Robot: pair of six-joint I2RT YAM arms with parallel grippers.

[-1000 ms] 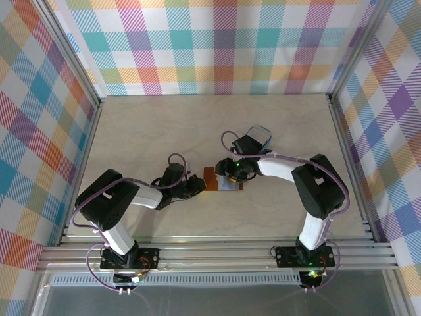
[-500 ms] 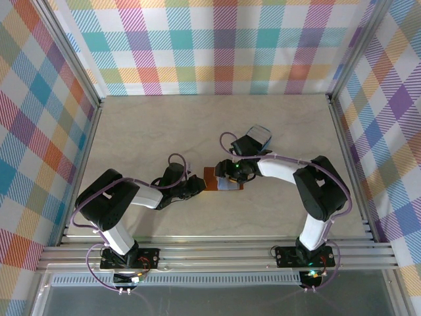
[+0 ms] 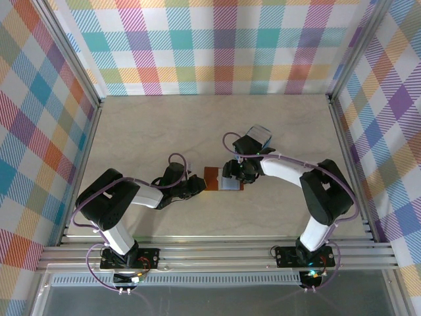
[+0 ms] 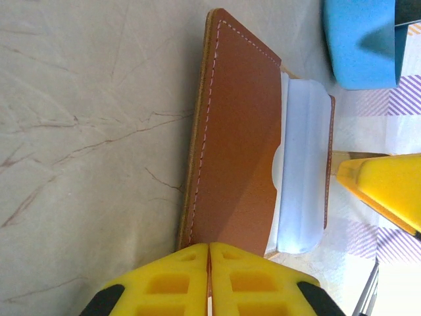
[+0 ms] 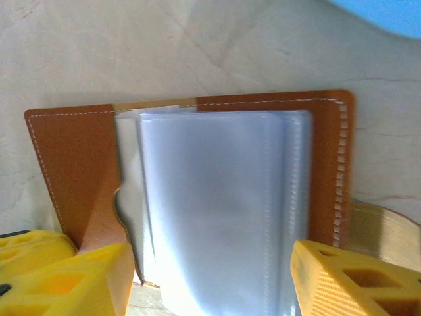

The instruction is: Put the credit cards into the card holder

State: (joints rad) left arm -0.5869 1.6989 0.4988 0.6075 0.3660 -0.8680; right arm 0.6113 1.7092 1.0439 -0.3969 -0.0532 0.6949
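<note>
The brown card holder (image 3: 217, 179) lies open on the table between my two grippers. In the left wrist view its brown flap (image 4: 237, 131) sits beside pale grey-blue sleeves (image 4: 304, 164). My left gripper (image 4: 209, 249) is shut, its yellow tips pressed against the holder's near edge; from above it (image 3: 199, 185) is at the holder's left end. My right gripper (image 5: 217, 283) is open just over the pale sleeves (image 5: 217, 197), one finger on each side and nothing pinched. The credit cards are hidden; I cannot tell a card from the sleeves.
A blue rounded tray (image 3: 258, 136) stands just behind the right gripper, close to the holder, and shows again as the blue tray (image 4: 358, 43) and the tray's corner (image 5: 388, 10). The holder's tan snap tab (image 5: 385, 230) sticks out by my right finger. Checked walls ring the table.
The right gripper has drawn back a little to the right, uncovering more of the card holder. The left gripper and the holder have stayed put.
</note>
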